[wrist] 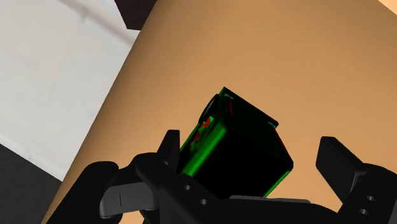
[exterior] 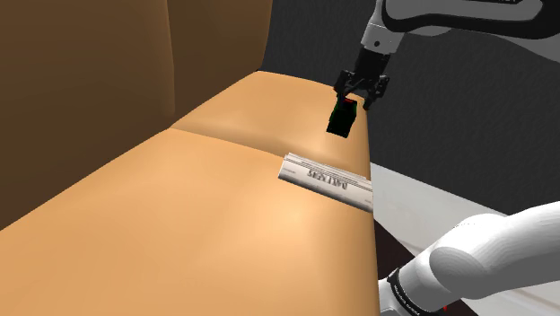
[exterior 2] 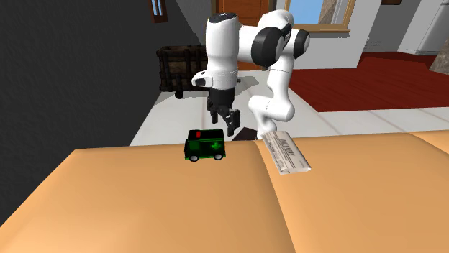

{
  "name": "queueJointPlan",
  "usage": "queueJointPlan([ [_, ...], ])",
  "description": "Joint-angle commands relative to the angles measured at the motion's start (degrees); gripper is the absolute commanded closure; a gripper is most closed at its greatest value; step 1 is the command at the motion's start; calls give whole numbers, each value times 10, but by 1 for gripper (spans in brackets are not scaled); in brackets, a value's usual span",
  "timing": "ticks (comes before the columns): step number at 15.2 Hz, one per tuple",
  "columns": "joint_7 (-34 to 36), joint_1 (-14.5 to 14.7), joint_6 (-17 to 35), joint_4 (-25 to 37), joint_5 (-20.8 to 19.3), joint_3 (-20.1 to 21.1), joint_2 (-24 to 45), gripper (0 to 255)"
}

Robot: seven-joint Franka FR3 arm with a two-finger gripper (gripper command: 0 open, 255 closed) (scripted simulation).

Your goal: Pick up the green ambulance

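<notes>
The all-black hand (exterior: 362, 95) hangs with its fingers apart, clasping nothing. Just below it, a boxy dark-green toy ambulance (exterior: 342, 118) sits on a tan sofa cushion (exterior: 224, 206).

White Franka arm (exterior 2: 270, 79) with dark joints, folded at a high elbow, upper links bunched close, forearm sloping downward, wrist turned near vertical; all-black two-finger gripper (exterior: 362, 90) (exterior 2: 229, 123) (wrist: 250, 143) pointing straight down, fingers (wrist: 340, 162) spread apart, clasping nothing.
</notes>
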Motion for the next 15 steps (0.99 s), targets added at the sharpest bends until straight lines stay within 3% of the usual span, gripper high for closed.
queueJointPlan([
  [1,9,-3,13,-1,-4,0,12,0],
  [9,11,-3,63,-53,-5,0,11,0],
  [10,10,-3,63,-51,-5,0,12,255],
  [15,11,-3,64,-52,-5,0,12,255],
])
